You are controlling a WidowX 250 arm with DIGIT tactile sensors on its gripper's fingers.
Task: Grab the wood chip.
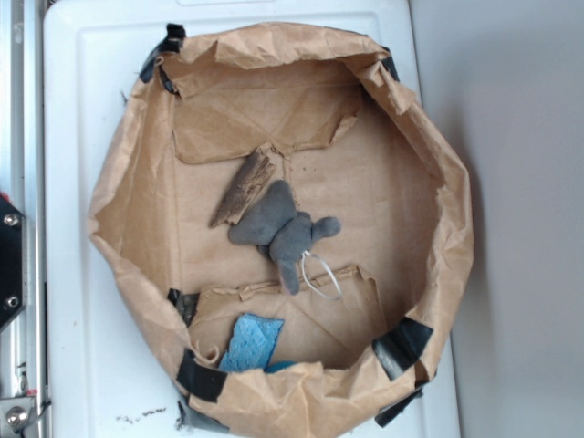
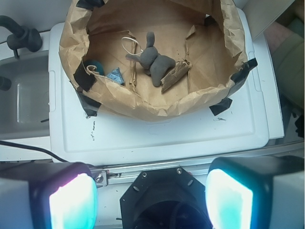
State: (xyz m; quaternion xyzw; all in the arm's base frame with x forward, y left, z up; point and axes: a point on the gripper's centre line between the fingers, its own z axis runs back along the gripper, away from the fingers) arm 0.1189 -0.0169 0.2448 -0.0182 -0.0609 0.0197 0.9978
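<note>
Wood chip (image 1: 242, 189), a flat, elongated, rough brown sliver with splintered grain tapering to a point, is what the gripper (image 2: 151, 196) must take. In the wrist view the two pale fingers (image 2: 71, 200) stand spread wide at the bottom of the frame with nothing between them, well back from the container and outside it. The chip lies on the floor of the crumpled brown paper basin (image 1: 429, 164), near its middle, slanted, one end just beside or touching the grey plush elephant (image 1: 283, 228) with its white cord loop; whether they overlap I cannot tell. By its look it should be light, stiff and rough enough to resist slipping, though thin and liable to split if squeezed across the point. The broader end, away from the toy, seems the better place to pinch, across its narrow width. The basin, patched with black tape at its rim, sits on a white plastic lid (image 1: 82, 365). It also holds a light blue sponge piece (image 1: 251, 342) near one wall and torn paper flaps (image 1: 246, 119) on the floor.
</note>
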